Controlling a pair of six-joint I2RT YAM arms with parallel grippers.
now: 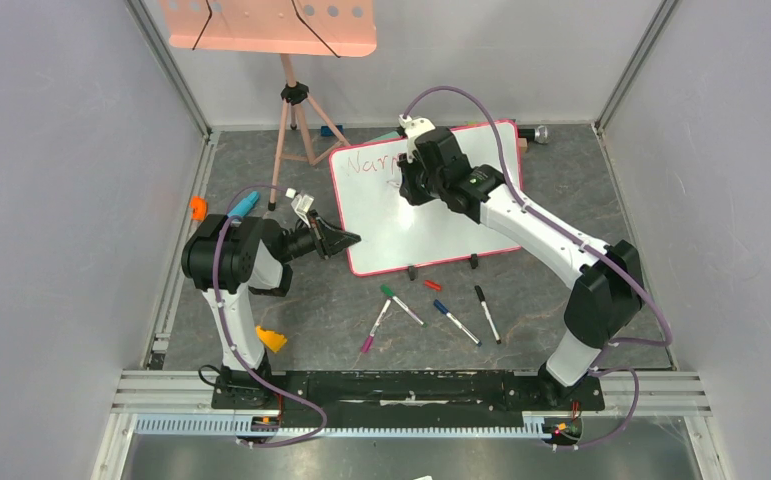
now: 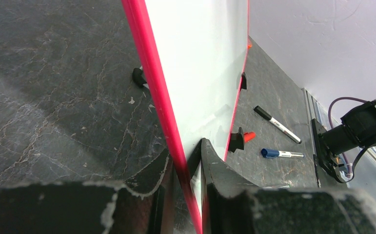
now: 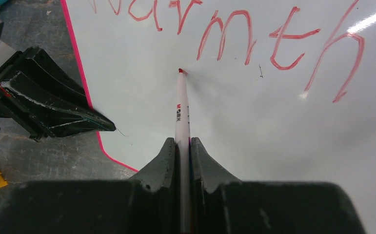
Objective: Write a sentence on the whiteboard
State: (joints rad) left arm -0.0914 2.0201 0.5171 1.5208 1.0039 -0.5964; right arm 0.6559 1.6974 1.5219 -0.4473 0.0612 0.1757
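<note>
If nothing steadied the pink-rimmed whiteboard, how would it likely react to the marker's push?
Probably tippy: the thin, pink-rimmed glossy whiteboard leans back, with two small black clip feet at its front edge. Likely light, so pressure from the white-barrelled red marker could shove it; the left hand clamps its rim. Its glossy face looks slippery.

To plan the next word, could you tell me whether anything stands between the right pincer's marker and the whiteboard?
Nothing visible does. The marker in the right pincer has its tip on the whiteboard below the sentence; the left pincer clamps only the board's edge.
</note>
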